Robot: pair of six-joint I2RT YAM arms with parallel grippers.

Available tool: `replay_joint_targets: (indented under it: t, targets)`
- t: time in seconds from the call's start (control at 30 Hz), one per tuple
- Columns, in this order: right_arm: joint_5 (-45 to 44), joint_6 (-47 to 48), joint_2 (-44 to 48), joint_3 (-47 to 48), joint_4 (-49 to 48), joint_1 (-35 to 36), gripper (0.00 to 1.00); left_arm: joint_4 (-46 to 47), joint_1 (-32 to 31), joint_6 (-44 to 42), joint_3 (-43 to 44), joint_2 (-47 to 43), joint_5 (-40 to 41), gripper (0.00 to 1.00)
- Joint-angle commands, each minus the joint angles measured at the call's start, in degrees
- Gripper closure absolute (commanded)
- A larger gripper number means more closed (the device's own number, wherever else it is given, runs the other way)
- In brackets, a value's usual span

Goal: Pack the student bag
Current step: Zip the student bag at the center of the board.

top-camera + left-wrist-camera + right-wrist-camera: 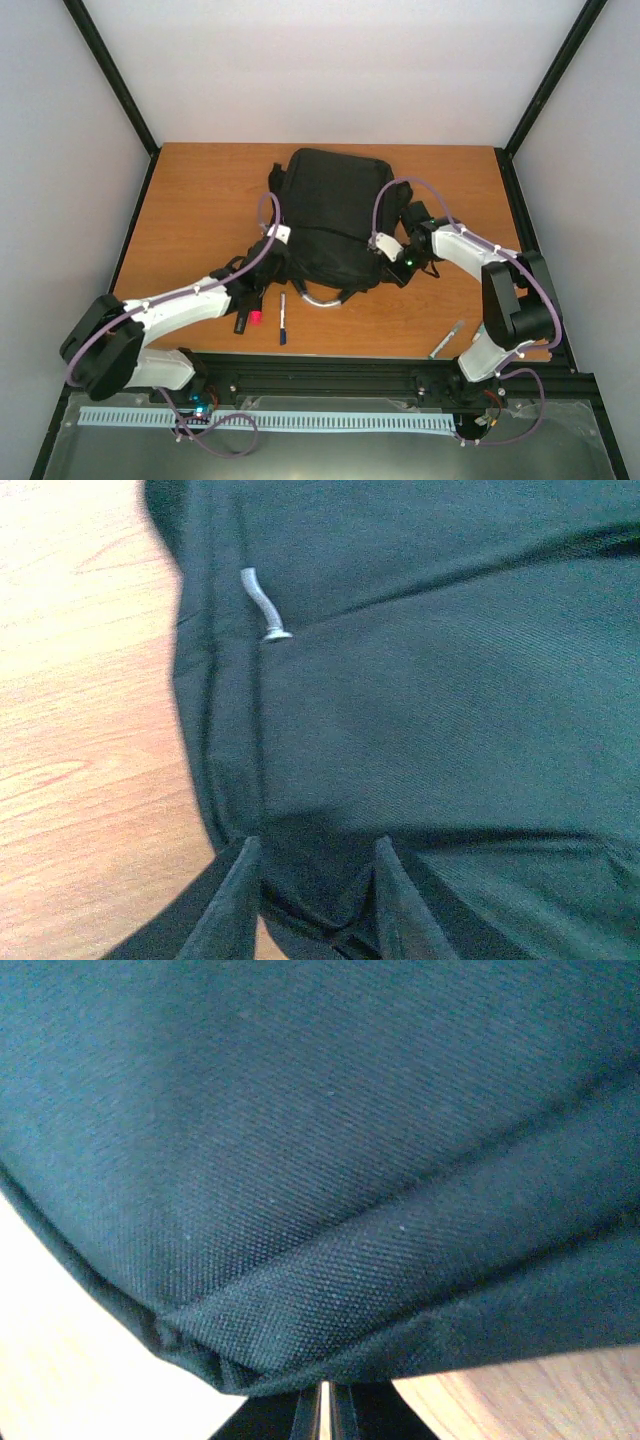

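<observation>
Grey zipper pull (260, 605) on student bag (450, 730) — left wrist only

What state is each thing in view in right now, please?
student bag, lying flat on the table, no opening visible.
left gripper, open, jaws parted at the bag's edge.
right gripper, shut, seemingly pinching a fold of bag fabric.
zipper pull, lying loose on the fabric.
blue pen, lying loose on the table.
silver pen, lying loose on the table.
</observation>
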State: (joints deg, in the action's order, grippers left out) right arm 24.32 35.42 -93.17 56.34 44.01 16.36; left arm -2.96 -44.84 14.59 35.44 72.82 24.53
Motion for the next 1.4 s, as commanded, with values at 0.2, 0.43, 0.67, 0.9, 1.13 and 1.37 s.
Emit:
replay_joint_targets:
  t: [0.2, 0.43, 0.67, 0.9, 1.13, 1.37]
  targets:
    - [0.8, -7.9, -2.3, 2.8, -2.4, 3.2, 0.97, 3.8, 0.7, -5.2, 5.5, -1.7, -14.1, 0.41]
    - [-0.4, -6.5, -1.1, -0.5, -3.0, 1.7, 0.97, 6.4, -10.0, -14.5, 9.3, 6.6, -22.7, 0.35]
    - [0.8, -6.8, -0.7, -0.6, -2.5, 1.3, 0.97, 9.6, -14.8, -20.9, 15.2, 16.8, -21.4, 0.37]
    - [2.2, -7.0, -0.9, -0.4, -2.0, 0.9, 0.97, 11.7, -17.7, -27.8, 19.5, 23.1, -15.0, 0.38]
    - [2.7, -7.0, -1.3, -0.5, -1.8, 0.5, 0.97, 11.1, -19.5, -36.4, 23.4, 28.8, -7.7, 0.46]
    - [3.9, -6.4, -2.7, 0.3, -0.9, -1.4, 0.97, 9.3, -20.2, -41.3, 26.3, 32.5, -5.8, 0.8]
